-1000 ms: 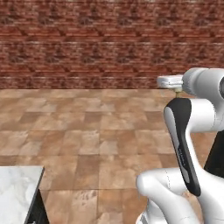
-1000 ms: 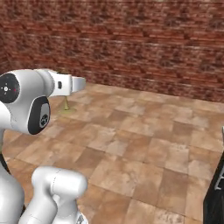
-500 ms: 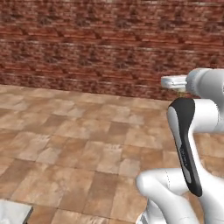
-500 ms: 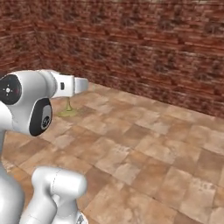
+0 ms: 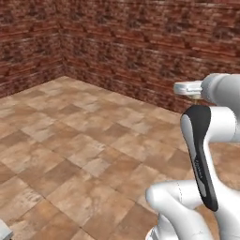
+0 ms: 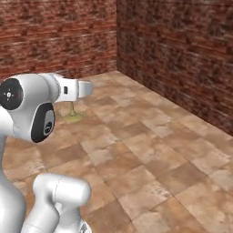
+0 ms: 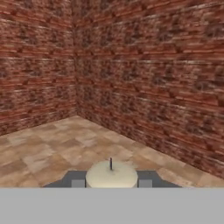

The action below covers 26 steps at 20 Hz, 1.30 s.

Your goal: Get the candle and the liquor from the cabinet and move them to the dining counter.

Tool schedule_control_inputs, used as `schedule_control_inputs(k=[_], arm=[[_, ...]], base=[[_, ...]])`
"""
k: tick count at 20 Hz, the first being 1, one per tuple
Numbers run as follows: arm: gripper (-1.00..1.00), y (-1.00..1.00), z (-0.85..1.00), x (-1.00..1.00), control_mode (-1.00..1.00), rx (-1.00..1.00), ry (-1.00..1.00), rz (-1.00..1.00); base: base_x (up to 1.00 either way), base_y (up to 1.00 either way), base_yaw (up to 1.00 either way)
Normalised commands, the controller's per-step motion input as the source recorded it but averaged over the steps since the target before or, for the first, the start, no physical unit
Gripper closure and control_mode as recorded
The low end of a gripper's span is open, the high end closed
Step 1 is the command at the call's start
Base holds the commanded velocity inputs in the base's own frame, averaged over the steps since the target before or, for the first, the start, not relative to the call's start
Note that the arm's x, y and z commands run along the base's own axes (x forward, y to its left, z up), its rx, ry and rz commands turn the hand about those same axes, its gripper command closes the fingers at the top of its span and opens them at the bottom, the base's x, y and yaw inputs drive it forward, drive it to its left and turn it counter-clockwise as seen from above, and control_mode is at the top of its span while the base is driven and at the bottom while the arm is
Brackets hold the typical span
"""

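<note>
My gripper is shut on the candle. In the hand view its cream-white top and dark wick sit between the two dark fingertips. In the right base view the candle's golden stem and flared base hang below the white hand, held up above the tiled floor. A glint of gold under the hand in the left base view is the candle again. The liquor and the cabinet are out of view. A pale counter corner peeks in at the lower left edge; I cannot tell whether it is the dining counter.
Red brick walls meet in a corner ahead of the hand. Brown tiled floor stretches from the base to the walls, with nothing standing on it.
The whole picture has swung as the base turns: the wall corner has come into view and the marble top has slid off to the lower left. The candle stays in the gripper.
</note>
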Motion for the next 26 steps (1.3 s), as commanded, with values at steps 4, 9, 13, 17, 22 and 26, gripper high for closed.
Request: schedule_control_inputs(k=[4,9,13,17,22,26], arm=[[1.0,0.0,0.0,0.0,1.0,0.0,0.0,0.0],[1.0,0.0,0.0,0.0,1.0,0.0,0.0,0.0],[1.0,0.0,0.0,0.0,1.0,0.0,0.0,0.0],[1.0,0.0,0.0,0.0,1.0,0.0,0.0,0.0],[1.0,0.0,0.0,0.0,1.0,0.0,0.0,0.0],[1.0,0.0,0.0,0.0,1.0,0.0,0.0,0.0]], base=[[0.92,-0.53,0.68],[0.82,-0.7,0.64],[0.8,-0.78,0.61],[0.97,-0.74,0.56],[1.0,-0.48,0.37],[1.0,-0.28,0.22]])
